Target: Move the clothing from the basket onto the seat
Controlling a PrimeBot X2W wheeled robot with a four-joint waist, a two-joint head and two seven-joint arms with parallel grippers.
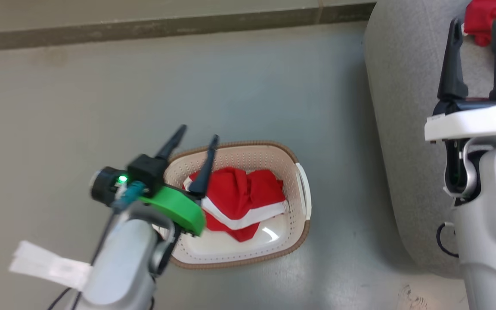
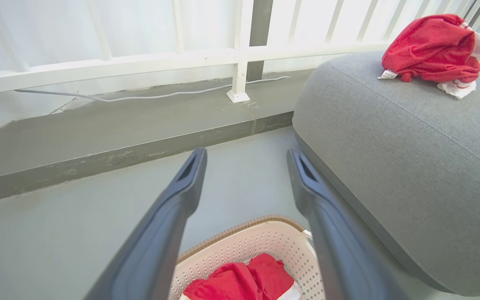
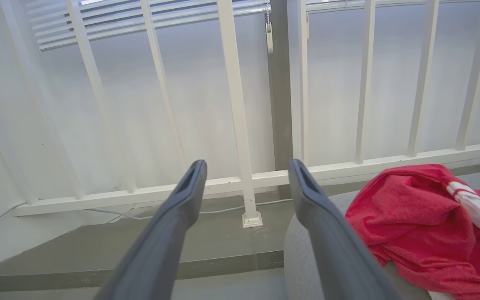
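Left arm: we record a pale grey forearm rising from the lower left of the head view, a green wrist collar and a black module beside a lit green lamp. Our left gripper points up and slightly rightward, its two dark fingers parted with nothing between them. Right arm: we record a silver forearm at the lower right, a white wrist housing, and our right gripper pointing straight up that view, fingers likewise spread and empty.
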